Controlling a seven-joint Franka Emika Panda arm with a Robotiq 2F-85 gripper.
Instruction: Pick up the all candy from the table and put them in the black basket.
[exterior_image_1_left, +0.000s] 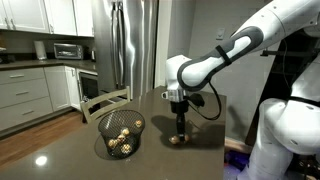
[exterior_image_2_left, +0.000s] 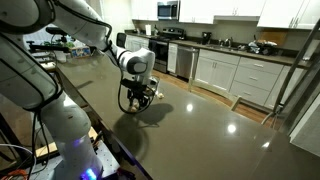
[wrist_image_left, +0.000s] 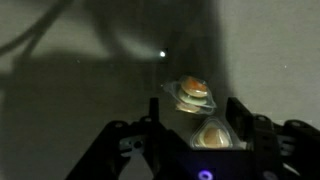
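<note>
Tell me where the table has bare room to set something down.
Bare: the wide table stretch from the gripper toward the white cabinets. Crowded: two candy balls at the gripper, with the black basket close beside.

two clear-wrapped candy (wrist_image_left: 193, 90) lie on the glossy table (exterior_image_1_left: 205, 152) — more sit in the black basket (exterior_image_1_left: 101, 128).

Dark table (exterior_image_1_left: 205, 158), black basket (exterior_image_1_left: 104, 133), candy (exterior_image_1_left: 176, 140)

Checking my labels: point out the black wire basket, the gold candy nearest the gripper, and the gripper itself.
Round black wire-mesh basket (exterior_image_1_left: 101, 132): exterior view, left mesh wall.
Gold candy ball nearest the gripper (wrist_image_left: 213, 136): wrist view, its clear-wrapped top.
Robotiq gripper (exterior_image_1_left: 180, 132): exterior view, midway between fingertips.
</note>
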